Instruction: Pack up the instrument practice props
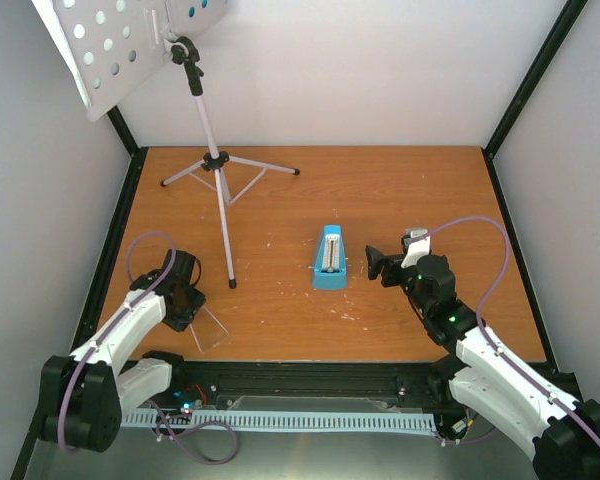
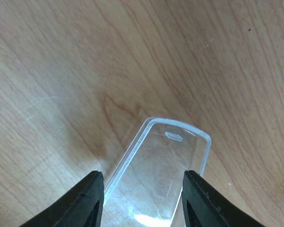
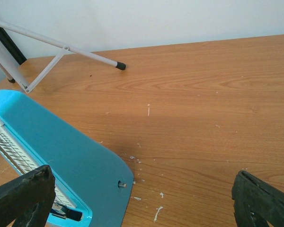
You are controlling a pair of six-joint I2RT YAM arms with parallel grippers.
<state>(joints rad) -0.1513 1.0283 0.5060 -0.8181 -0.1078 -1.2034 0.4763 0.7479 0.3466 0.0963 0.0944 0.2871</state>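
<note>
Nothing packed yet. Your left gripper (image 2: 142, 176) straddles the clear plastic cover (image 2: 166, 156), flat on the wooden table (image 1: 430, 190); pinch unconfirmed. Your right gripper (image 1: 380, 266) gapes beside the uncovered light-blue pyramid metronome (image 1: 329, 258), mid-table. The white perforated music stand (image 1: 110, 50) is upright.

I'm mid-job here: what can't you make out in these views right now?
- Left claw grip: the left wrist view's bottom edge cuts off the clear cover, so finger contact cannot be told.
- Music stand: the top view's upper edge crops its perforated desk.
- Metronome: cropped left and bottom in the right wrist view; its scale is too small from the top.
</note>
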